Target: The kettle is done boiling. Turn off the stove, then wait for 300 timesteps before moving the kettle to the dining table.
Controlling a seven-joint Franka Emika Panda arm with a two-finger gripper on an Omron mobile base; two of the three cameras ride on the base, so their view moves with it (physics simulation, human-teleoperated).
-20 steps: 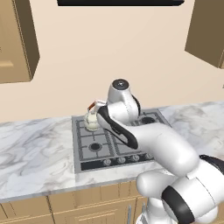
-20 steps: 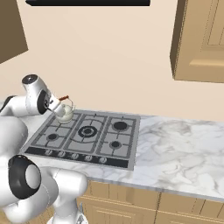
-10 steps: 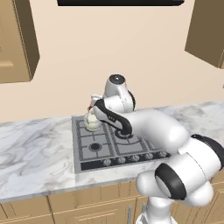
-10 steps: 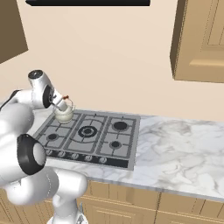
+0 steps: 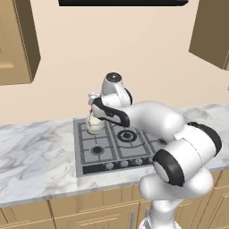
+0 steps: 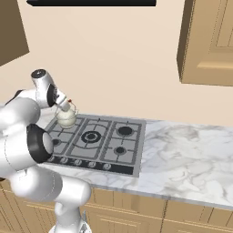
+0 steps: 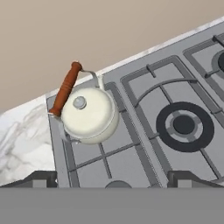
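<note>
The cream-white kettle [image 5: 94, 125] stands on the back left burner of the grey stove [image 5: 117, 144], its reddish-brown handle bar up. My gripper [image 5: 94, 103] hovers just above it, clear of the handle. From the right the kettle [image 6: 66, 119] is seen under the gripper [image 6: 68, 103], on the stove [image 6: 98, 142]. The hand view looks down on the kettle [image 7: 89, 115], with the handle bar [image 7: 65, 88] toward the wall. My gripper [image 7: 113, 181] is open, its fingertips [image 7: 41, 178] set wide with nothing between them. The dining table is out of view.
A row of small knobs [image 5: 121, 163] runs along the stove's front edge. Marbled counter [image 5: 36, 152] spreads to both sides. Wooden wall cabinets [image 6: 207, 41] hang above, and a dark hood [image 5: 120, 2] sits over the stove.
The arm has reached further over the stove, its elbow rising, and the hand has settled a little higher above the kettle. The jaws stay open; the kettle has not moved.
</note>
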